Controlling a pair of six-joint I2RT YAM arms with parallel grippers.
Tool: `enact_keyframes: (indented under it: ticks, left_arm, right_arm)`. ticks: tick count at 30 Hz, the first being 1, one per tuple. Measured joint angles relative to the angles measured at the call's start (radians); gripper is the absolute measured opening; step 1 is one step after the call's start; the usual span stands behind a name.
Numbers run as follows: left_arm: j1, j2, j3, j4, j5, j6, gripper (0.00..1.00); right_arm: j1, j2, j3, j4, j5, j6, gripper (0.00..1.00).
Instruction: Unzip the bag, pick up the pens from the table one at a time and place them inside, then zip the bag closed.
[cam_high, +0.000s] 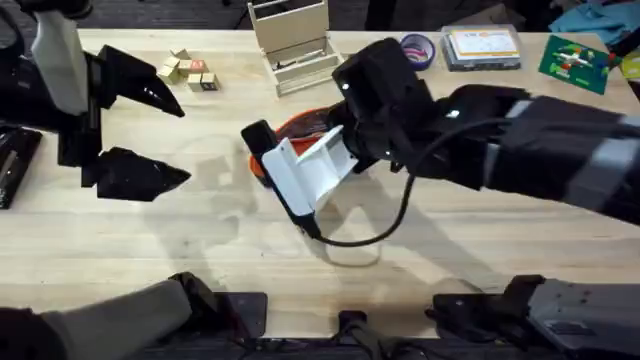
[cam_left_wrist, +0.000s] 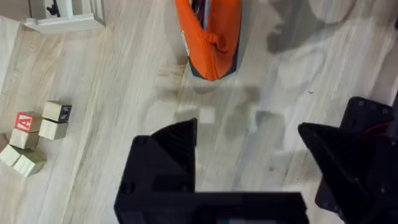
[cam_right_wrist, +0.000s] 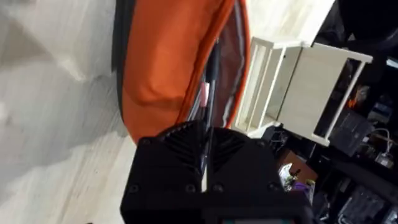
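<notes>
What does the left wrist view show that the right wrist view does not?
Left wrist alone: the wooden blocks on the table, the bag's closed end, and the left gripper open over bare wood. Right wrist alone: the right gripper shut on a thin dark pen at the bag's open zipper. Both: the orange bag, the table and a white rack.

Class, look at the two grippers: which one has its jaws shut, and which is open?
The right gripper, at the orange bag, has its jaws shut on a thin dark pen. The left gripper hangs over bare table with its jaws apart and empty.
</notes>
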Motion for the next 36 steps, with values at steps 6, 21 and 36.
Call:
enact_keyframes:
  ticks: [6,21,36]
  left_arm:
    - [0.0,0.0,0.0,0.0,0.0,0.0,0.993]
    - [0.0,0.0,0.0,0.0,0.0,0.0,0.993]
    - [0.0,0.0,0.0,0.003,0.0,0.0,0.993]
  right_arm:
    - [-0.03,0.056,0.0,0.066,-0.014,-0.03,0.035]
    - [-0.042,0.158,0.0,0.173,-0.185,0.069,0.035]
    - [-0.058,0.16,0.0,0.213,-0.282,0.256,0.744]
